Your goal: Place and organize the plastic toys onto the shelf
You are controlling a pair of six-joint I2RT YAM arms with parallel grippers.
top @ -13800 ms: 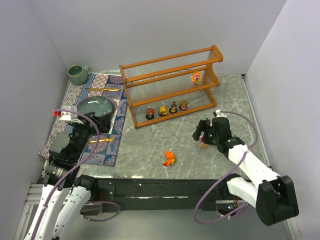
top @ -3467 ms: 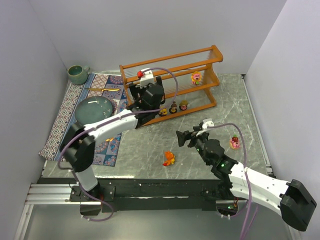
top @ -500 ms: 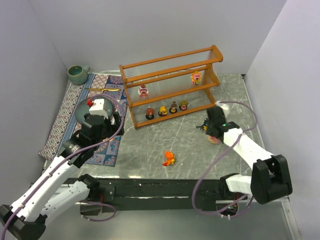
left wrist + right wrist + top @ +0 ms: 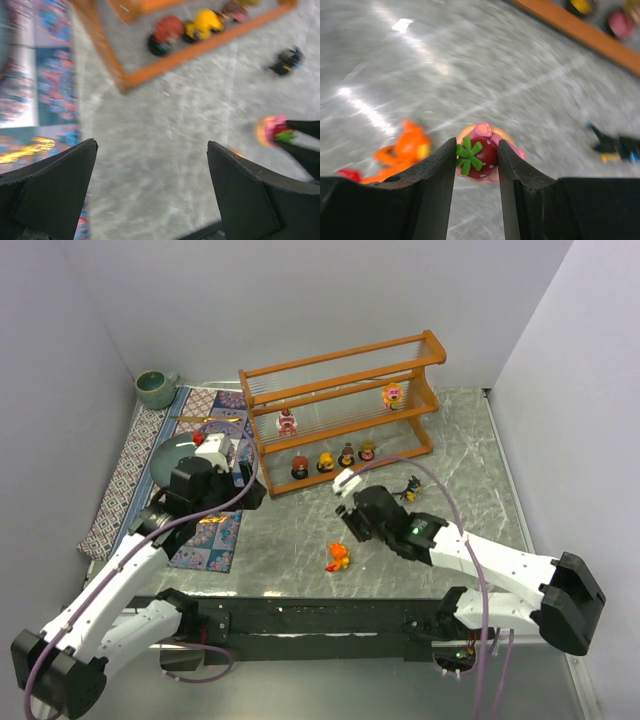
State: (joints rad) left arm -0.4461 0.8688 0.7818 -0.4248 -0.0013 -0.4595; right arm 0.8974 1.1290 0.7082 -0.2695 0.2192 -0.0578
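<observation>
From above, we see the shelf (image 4: 340, 410) standing at the far side of the table (image 4: 290, 532), with two toys on its middle tier and four in a row on its bottom tier. An orange toy (image 4: 337, 558) and a black toy (image 4: 410, 487) lie on the table, well apart from each other. The left claw (image 4: 248, 492) hovers near the shelf's left end, by the edge of the patterned mat (image 4: 120, 485). The right claw (image 4: 350, 520) hangs between the shelf and the orange toy. In the left wrist view, we find the left claw released, its fingers spread wide over bare table with the shelf's bottom rail ahead. In the right wrist view, the right claw is clenched on a pink strawberry toy (image 4: 482, 155), held above the table. There the orange toy sits lower left and the black toy off to the right.
</observation>
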